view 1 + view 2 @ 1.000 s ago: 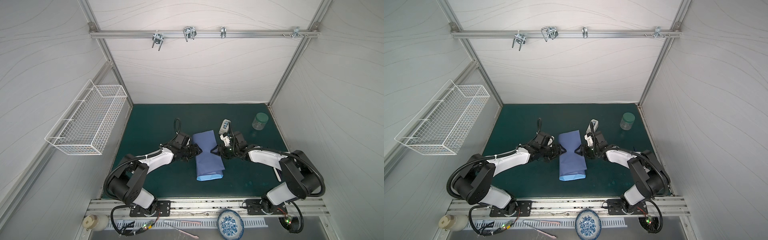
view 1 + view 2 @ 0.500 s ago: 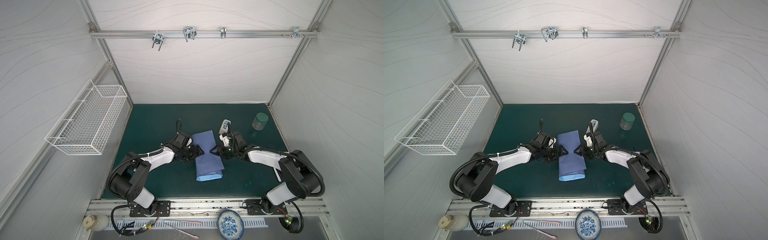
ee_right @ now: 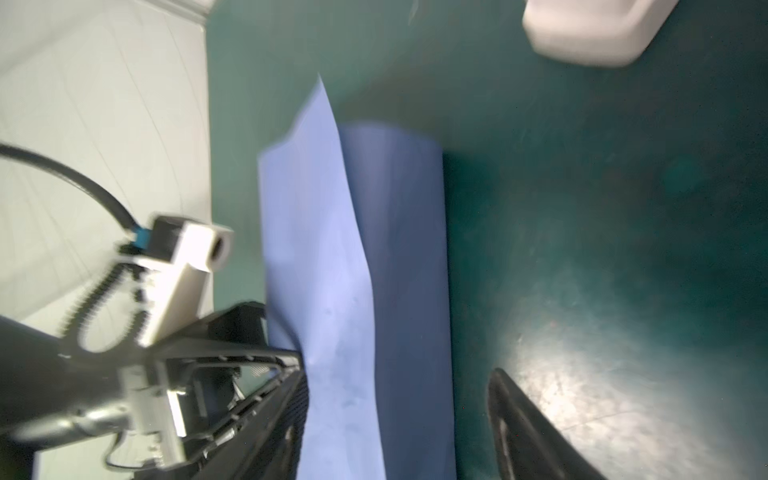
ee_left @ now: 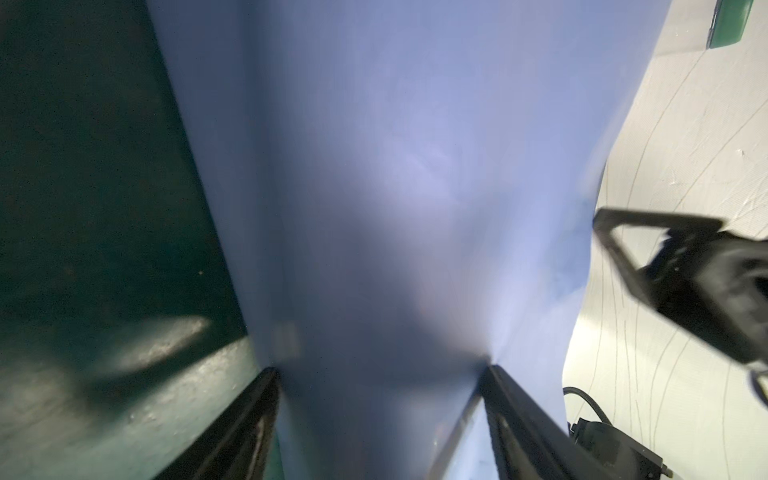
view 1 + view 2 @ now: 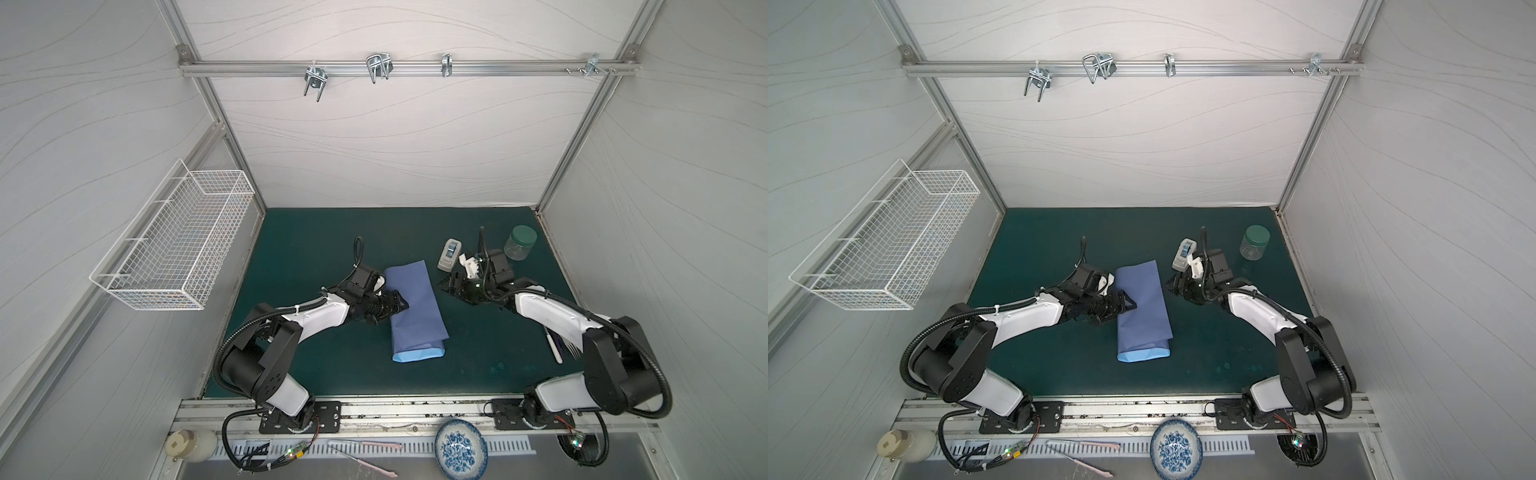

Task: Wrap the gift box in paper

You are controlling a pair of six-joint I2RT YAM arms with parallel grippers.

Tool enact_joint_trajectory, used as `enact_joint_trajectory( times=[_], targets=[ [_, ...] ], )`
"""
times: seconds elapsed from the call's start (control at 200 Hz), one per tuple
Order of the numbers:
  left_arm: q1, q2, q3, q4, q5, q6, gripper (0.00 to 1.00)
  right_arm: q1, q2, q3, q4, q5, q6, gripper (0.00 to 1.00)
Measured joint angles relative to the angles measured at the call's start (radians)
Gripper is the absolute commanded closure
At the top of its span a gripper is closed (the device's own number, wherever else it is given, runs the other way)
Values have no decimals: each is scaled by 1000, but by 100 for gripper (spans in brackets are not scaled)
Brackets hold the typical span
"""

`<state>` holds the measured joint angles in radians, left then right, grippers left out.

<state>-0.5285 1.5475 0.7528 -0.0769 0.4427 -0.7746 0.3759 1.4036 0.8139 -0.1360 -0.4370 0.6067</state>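
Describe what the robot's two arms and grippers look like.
Both arms match: the left arm and right arm have glossy white shells between chunky black joints, each with a black ribbed cable hose looping alongside. The left gripper and right gripper are black, with hollow triangular fingers and a white camera bracket behind them.

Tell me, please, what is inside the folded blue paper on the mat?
Only the paper shows, folded into a long bundle, light-blue at its near end. Its inside is fully covered; no gift box is visible.
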Motion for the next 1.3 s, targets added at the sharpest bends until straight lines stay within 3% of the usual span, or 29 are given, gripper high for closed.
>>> enact_joint_trajectory(
  times=[0.165, 0.415, 0.87, 1.301],
  targets=[
    [3, 6, 6, -2, 7, 23, 24, -95, 24, 86, -35, 18, -45, 28],
    [4, 42, 53, -35, 26, 66, 28, -168, 235, 260, -41, 11, -64, 34],
    [4, 107, 129, -74, 64, 117, 30, -176, 288, 304, -61, -16, -61, 39],
    [4, 106, 127, -73, 64, 117, 30, -188, 488, 468, -74, -39, -54, 52]
  ],
)
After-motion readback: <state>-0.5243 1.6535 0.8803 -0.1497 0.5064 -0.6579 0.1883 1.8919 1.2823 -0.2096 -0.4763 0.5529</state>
